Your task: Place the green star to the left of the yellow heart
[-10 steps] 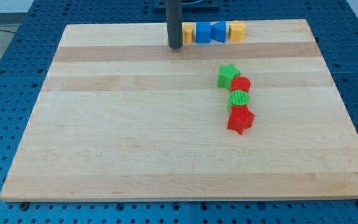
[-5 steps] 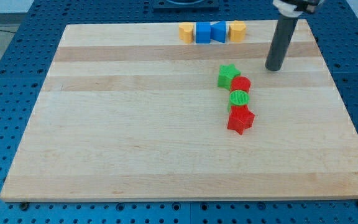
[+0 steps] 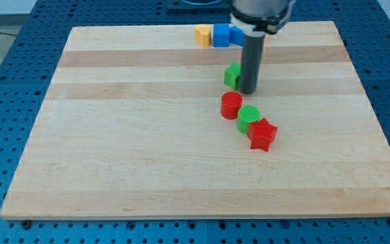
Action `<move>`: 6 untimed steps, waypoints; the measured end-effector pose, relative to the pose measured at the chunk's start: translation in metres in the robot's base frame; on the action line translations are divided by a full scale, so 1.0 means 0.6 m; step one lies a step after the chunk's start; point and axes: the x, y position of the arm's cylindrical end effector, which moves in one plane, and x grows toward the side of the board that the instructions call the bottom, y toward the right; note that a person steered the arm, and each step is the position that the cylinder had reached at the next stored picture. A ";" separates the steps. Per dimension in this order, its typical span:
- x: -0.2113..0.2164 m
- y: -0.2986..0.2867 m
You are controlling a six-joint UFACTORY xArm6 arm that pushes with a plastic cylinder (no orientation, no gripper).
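Note:
The green star (image 3: 232, 74) lies right of the board's middle, partly hidden behind my rod. My tip (image 3: 248, 91) rests against the star's right side. The yellow heart (image 3: 202, 33) sits at the view's top edge of the board, at the left end of a row of blocks. The star is below and to the right of the heart, well apart from it.
Two blue blocks (image 3: 221, 34) stand right of the heart; the rod hides part of that row. Below the star lie a red cylinder (image 3: 231, 104), a green cylinder (image 3: 248, 117) and a red star (image 3: 262, 134) in a diagonal line. The wooden board (image 3: 114, 135) lies on a blue pegboard.
My tip swung from the board's top to the right side, then moved left against the green star. The star shifted left and up. The red and green cylinders were pushed left.

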 end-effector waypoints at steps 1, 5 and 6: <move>-0.028 0.019; -0.041 -0.202; -0.065 -0.234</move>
